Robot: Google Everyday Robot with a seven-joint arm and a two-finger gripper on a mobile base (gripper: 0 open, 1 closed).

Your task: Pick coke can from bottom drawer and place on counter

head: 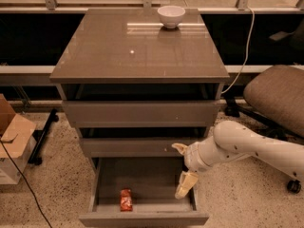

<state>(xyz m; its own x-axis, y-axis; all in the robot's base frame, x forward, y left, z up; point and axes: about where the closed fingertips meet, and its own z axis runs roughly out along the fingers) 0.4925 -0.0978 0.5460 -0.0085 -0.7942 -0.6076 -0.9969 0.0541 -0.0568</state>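
Observation:
The coke can (126, 199) lies on its side in the front left of the open bottom drawer (142, 218), red-orange against the grey inside. My gripper (181, 167) hangs over the right side of the drawer, right of and a little above the can, apart from it. Its fingers are spread: one pale fingertip (178, 148) is by the middle drawer's front, the other (185, 184) points down into the drawer. It holds nothing. The counter (137, 46) is the glossy grey-brown top above the three drawers.
A white bowl (171, 15) stands at the counter's back edge. An office chair (280, 96) is to the right behind my arm, with a white cable (244, 56) near it. A cardboard box (14, 132) sits on the floor at left.

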